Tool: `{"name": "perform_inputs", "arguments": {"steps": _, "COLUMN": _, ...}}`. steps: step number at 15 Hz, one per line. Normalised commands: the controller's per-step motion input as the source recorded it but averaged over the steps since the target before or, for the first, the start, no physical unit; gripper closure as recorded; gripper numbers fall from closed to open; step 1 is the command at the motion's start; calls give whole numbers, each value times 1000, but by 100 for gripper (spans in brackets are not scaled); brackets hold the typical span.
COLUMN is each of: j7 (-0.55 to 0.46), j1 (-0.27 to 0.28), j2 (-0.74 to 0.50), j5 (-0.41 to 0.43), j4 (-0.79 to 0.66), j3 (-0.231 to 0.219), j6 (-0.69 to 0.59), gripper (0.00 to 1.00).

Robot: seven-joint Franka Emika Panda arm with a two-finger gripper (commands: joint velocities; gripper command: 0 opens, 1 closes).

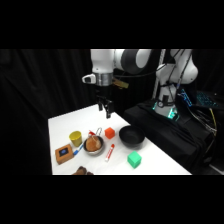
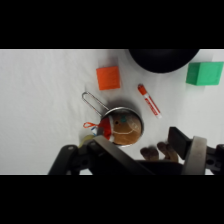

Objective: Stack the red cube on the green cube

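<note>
Two cubes are shown unstacked in the side view: the red cube [image 1: 109, 133] is set mid-tabletop beside the black bowl [image 1: 131, 136], and the green cube [image 1: 134, 159] lies apart near the front edge. The gripper [image 1: 107, 108] is held above the table [image 1: 65, 125], grasping nothing; its fingers are parted. All steps remain.

In the wrist view, the red cube [image 2: 108, 78] and the green cube [image 2: 204, 73] are separated by the bowl [image 2: 162, 59]. No writing can be read.
</note>
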Motion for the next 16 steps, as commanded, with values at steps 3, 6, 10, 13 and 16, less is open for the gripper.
{"name": "perform_inputs", "arguments": {"steps": 3, "j7": -29, "j1": -55, "j2": -7, "j5": 10, "j4": 3, "j3": 35, "j6": -1, "gripper": 0}}
{"name": "perform_inputs", "arguments": {"steps": 6, "j7": -126, "j1": -95, "j2": 7, "j5": 34, "j4": -21, "j3": -6, "j6": 67, "gripper": 0}}
{"name": "perform_inputs", "arguments": {"steps": 10, "j7": -175, "j1": -95, "j2": 58, "j5": -9, "j4": -50, "j3": -28, "j6": 195, "gripper": 0}}
{"name": "perform_inputs", "arguments": {"steps": 13, "j7": -260, "j1": -83, "j2": 127, "j5": 27, "j4": -43, "j3": -20, "j6": 276, "gripper": 0}}
{"name": "perform_inputs", "arguments": {"steps": 16, "j7": -336, "j1": -82, "j2": 167, "j5": 84, "j4": -37, "j3": 3, "j6": 313, "gripper": 0}}
